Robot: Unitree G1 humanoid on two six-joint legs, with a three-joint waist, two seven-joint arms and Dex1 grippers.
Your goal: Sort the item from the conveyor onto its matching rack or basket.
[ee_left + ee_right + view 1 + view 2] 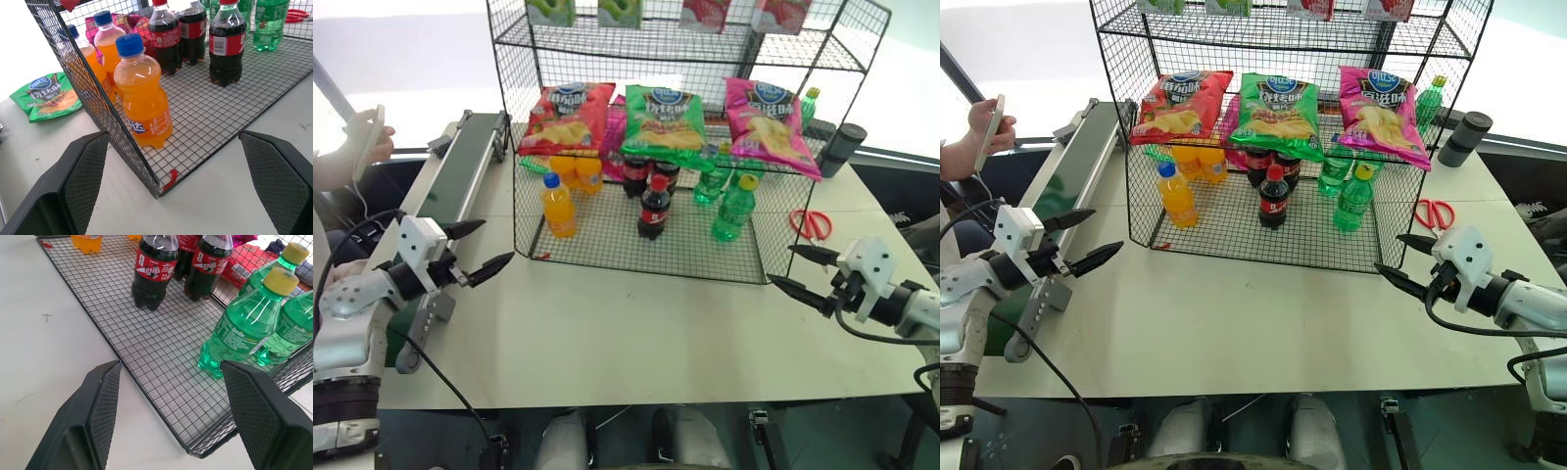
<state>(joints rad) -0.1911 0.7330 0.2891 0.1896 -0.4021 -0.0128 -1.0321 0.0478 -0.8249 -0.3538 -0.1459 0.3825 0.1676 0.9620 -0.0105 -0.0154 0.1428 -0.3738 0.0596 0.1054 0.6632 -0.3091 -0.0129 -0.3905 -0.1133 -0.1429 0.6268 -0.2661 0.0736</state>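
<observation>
The pink chips bag (769,125) lies on the middle tier of the black wire rack (607,247), at its right end, beside a green bag (666,122) and a red bag (566,117). The dark green conveyor (460,166) runs along the table's left side. My left gripper (497,242) hovers open near the rack's front left corner, holding nothing. My right gripper (781,264) hovers open at the front right corner, also holding nothing. The left wrist view shows my left gripper (173,134) facing that corner. The right wrist view has my right gripper (171,363) over the rack's front edge.
Orange soda bottles (558,208), cola bottles (654,209) and green Sprite bottles (734,209) stand on the rack's bottom grid. Red scissors (813,223) and a dark cylinder (842,147) sit right of it. A person's hand (367,142) holds a phone at far left.
</observation>
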